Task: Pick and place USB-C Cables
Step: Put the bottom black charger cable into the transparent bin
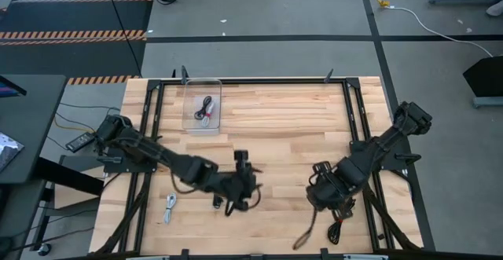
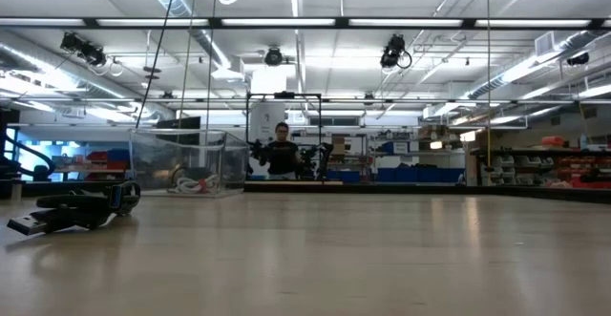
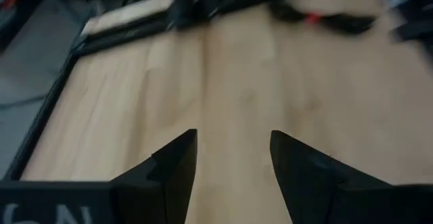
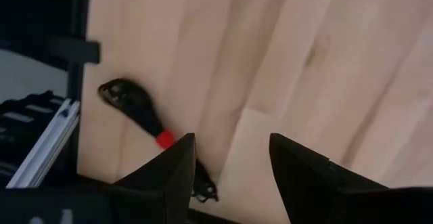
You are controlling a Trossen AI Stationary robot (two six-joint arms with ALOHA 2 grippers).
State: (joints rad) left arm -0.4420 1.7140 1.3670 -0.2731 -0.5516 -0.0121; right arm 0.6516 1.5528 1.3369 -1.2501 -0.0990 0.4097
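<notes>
A black USB-C cable bundle with a red tie (image 4: 139,112) lies on the wood near the table's front right corner (image 1: 336,230). My right gripper (image 4: 230,163) hangs open above the table, pointing down, and the bundle shows beside one finger, not between the two. My left gripper (image 3: 233,156) is open over bare wood near the table's front middle (image 1: 244,180), and it sees that same bundle farther off (image 3: 318,19). A silvery-white bundle (image 1: 170,209) lies near the front left. Another black bundle (image 2: 76,211) rests on the table in the low view.
A clear plastic bin (image 1: 203,107) stands at the far left of the table, with a black and a white bundle inside (image 2: 191,182). Black frame rails (image 1: 357,126) run along the table's sides. A person (image 2: 281,149) stands far back in the room.
</notes>
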